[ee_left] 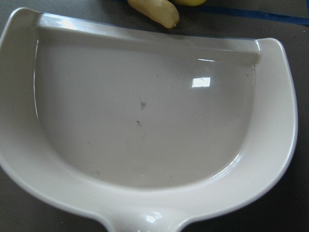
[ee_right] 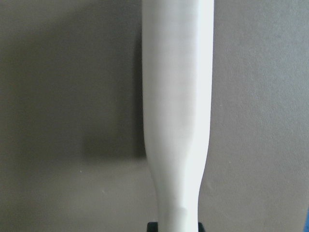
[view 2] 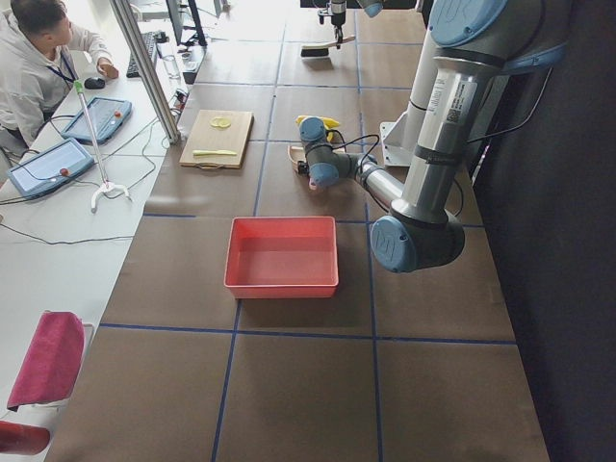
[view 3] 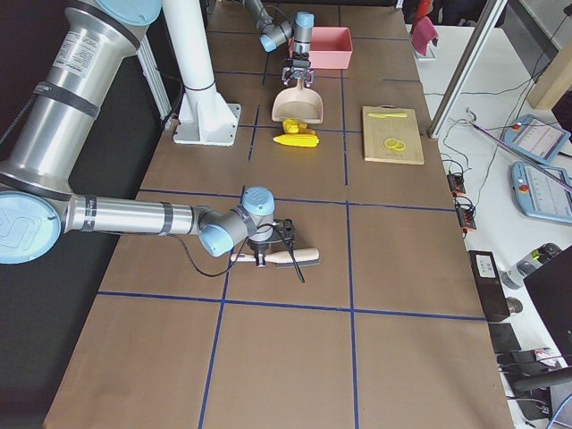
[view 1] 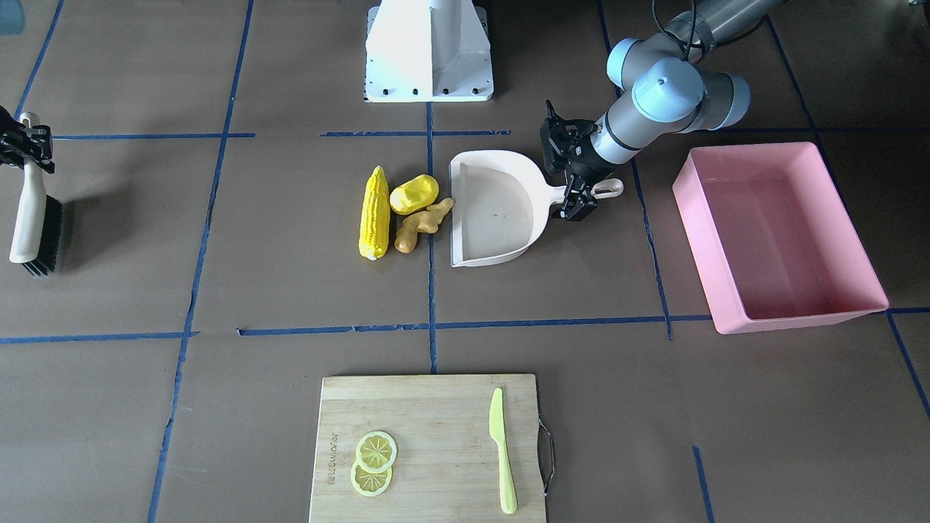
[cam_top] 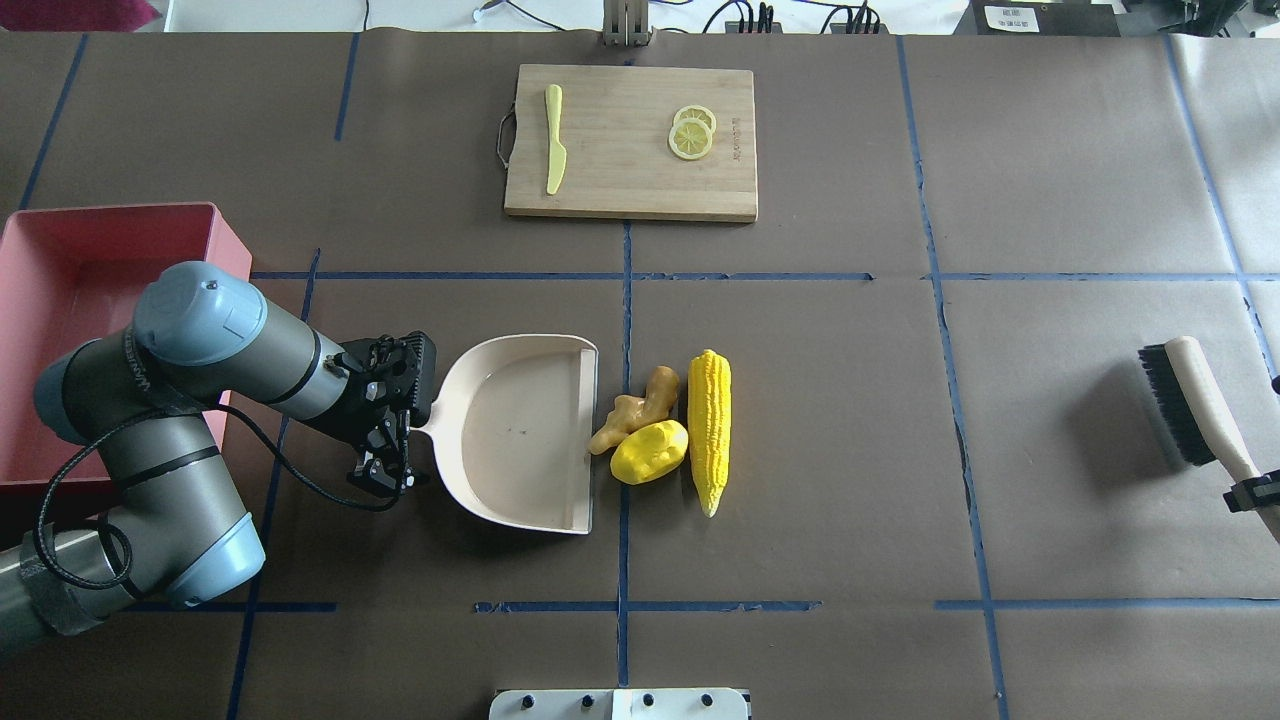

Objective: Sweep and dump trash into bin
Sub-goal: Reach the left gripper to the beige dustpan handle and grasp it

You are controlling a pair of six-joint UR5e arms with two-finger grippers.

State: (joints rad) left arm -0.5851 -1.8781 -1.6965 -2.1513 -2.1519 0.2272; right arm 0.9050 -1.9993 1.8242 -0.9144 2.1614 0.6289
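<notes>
At the cream dustpan's handle, the left gripper (view 1: 577, 207) has its fingers wide open and starting to close around it. The right gripper (view 1: 33, 145) is clamped on the handle of a black-bristled brush (view 1: 33, 218), well apart from the rest. The corn cob (view 1: 374, 214), the lemon-like lump (view 1: 414, 194) and the ginger root (view 1: 421, 225) lie bunched together on the table (view 1: 290, 290) just beside the dustpan's open mouth, the ginger's tip at its lip. The pink bin (view 1: 799, 316) stands beyond the dustpan's handle end. A cutting board (view 1: 436, 421) bears a printed brand along one edge, too small to read
</notes>
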